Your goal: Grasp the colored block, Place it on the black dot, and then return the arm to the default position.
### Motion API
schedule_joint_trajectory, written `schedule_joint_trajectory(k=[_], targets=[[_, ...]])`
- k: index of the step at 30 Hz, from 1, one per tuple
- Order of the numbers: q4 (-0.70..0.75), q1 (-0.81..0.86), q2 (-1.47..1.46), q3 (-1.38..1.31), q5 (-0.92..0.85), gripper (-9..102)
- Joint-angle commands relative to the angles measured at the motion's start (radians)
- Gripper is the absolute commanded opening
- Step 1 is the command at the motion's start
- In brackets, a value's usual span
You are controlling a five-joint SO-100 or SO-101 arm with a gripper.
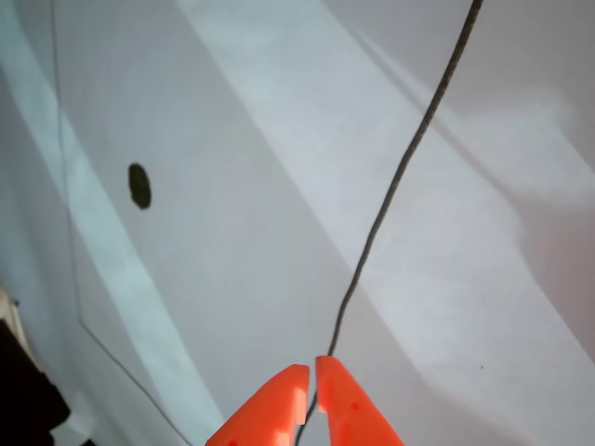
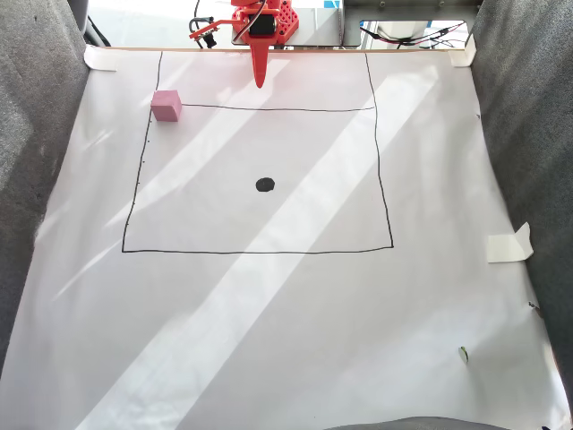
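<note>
A small pink foam cube (image 2: pixel 166 105) sits on the white paper at the upper left corner of the drawn square in the fixed view. The black dot (image 2: pixel 265 184) lies bare near the square's middle; in the other view the black dot (image 1: pixel 139 186) shows as an oval at the left. My orange gripper (image 2: pixel 260 82) hangs folded at the top centre, tips pointing down over the paper, well right of the cube. In the other view the gripper (image 1: pixel 311 368) rises from the bottom edge, its pointed fingers nearly touching and holding nothing.
A thin black outline (image 2: pixel 379 161) marks the square on the paper; in the other view one dark line (image 1: pixel 390 200) runs up from the fingertips. Grey fabric (image 2: pixel 36 134) flanks both sides. Tape pieces (image 2: pixel 509 244) hold the sheet's edges. The arm's base and wires (image 2: pixel 269 22) sit at the top.
</note>
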Motion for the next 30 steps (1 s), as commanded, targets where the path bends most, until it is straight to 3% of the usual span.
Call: schedule_joint_trajectory(k=[1,30], targets=[[0.003,0.005,0.005,-0.012,0.006,0],[0.011,0.017,0.005,-0.020,0.006,0]])
